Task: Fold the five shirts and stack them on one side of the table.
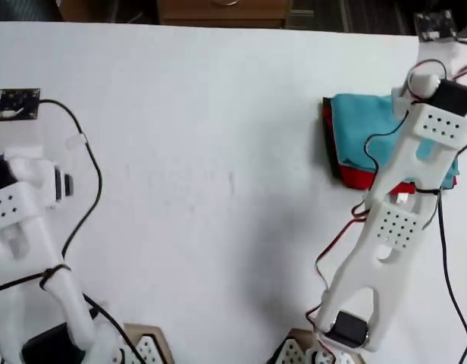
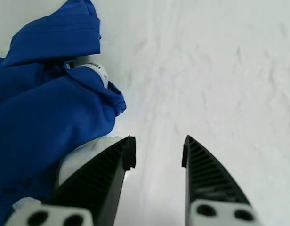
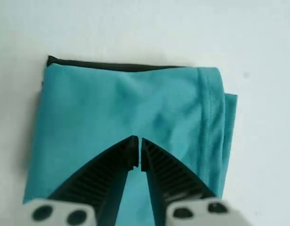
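Your left end effector (image 2: 157, 148) hangs open and empty. The crumpled blue shirt (image 2: 46, 108) lies just beside one finger on the bench (image 2: 220, 70), so the left arm's nearer. Right end effector (image 3: 138, 150) is pinched closed over the folded teal shirt (image 3: 126, 103).

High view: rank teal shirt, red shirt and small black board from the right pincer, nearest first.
1. teal shirt, topmost, under the right pincer.
2. red shirt, beneath the teal one, peeking out nearside.
3. small black board, at the far left.
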